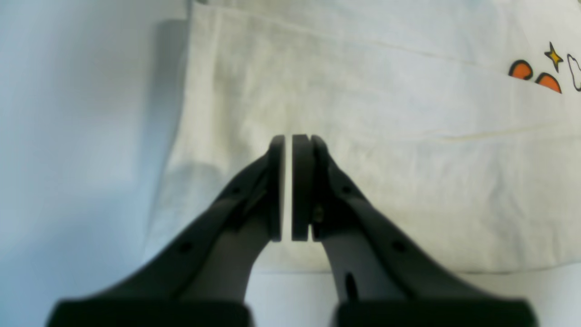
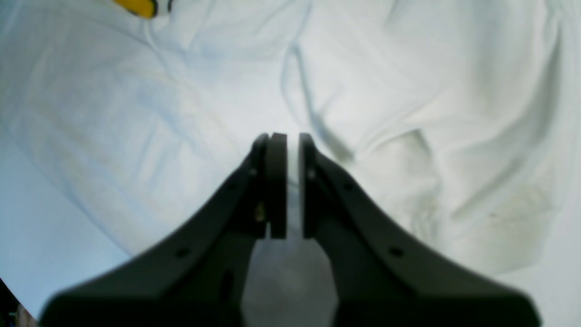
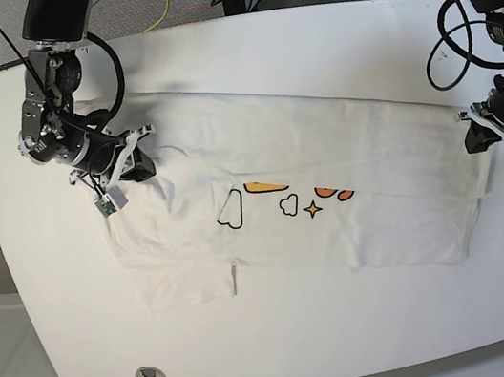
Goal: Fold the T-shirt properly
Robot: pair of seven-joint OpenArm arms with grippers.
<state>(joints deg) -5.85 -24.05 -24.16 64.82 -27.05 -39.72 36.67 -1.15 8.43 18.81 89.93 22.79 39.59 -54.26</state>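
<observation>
1. T-shirt [image 3: 349,191]: lies partly folded across the middle of the white table [image 3: 304,35], prints facing up.
2. Left end effector [image 1: 289,188]: jaws closed, holding nothing, above the shirt's end.
3. Right end effector [image 2: 286,186]: jaws nearly together, empty, over rumpled cloth.

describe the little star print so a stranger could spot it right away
Find the white table, then the T-shirt spread across it. Near the shirt's middle sits a row of small prints; the star is the yellow four-pointed one, below and between a hollow cloud outline and orange shapes.
</observation>
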